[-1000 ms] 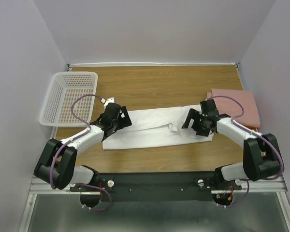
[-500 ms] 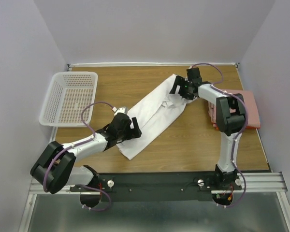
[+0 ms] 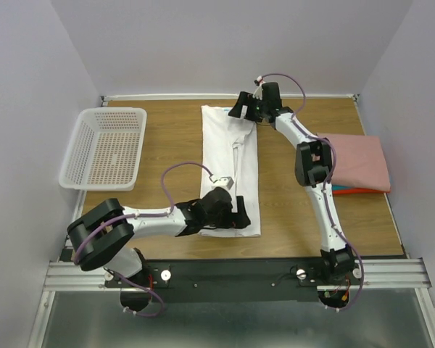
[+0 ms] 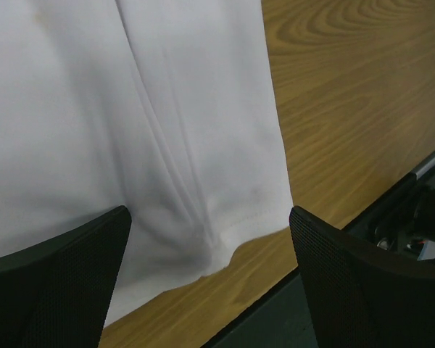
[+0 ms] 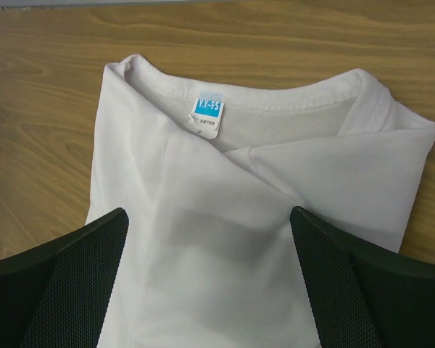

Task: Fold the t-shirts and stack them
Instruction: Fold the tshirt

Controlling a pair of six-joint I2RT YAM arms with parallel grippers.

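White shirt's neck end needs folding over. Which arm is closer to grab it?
Right. The right fingers hang open over the collar of the white shirt; the left fingers are at its hem, the other end.

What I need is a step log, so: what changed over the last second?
The white t-shirt was swung from crosswise to lengthwise, collar far, hem near. The right gripper carried the collar end away, the left gripper pulled the hem end near; both now stand open, apparently released. The basket and the pink shirt stayed put.
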